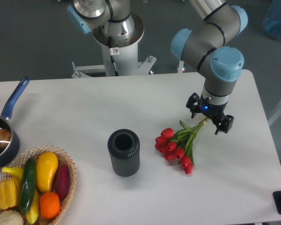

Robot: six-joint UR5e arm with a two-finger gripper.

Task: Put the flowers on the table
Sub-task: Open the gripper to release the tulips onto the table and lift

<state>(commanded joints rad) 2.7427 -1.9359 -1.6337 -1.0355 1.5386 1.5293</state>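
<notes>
The flowers (175, 146), a bunch of red tulip buds with green stems and leaves, lie on the white table (84, 103) to the right of centre. Their buds point to the lower left and their stems run up to the right. My gripper (209, 118) points straight down over the stem ends (200, 123). Its two black fingers (193, 104) stand apart, one on each side of the stems, so it looks open. The wrist hides the very tips of the stems.
A dark ribbed vase (124, 152) stands upright to the left of the flowers. A wicker basket (68, 161) of fruit and vegetables is at the front left corner. A blue-handled pot (2, 136) is at the left edge. The robot base (117, 33) is behind the table.
</notes>
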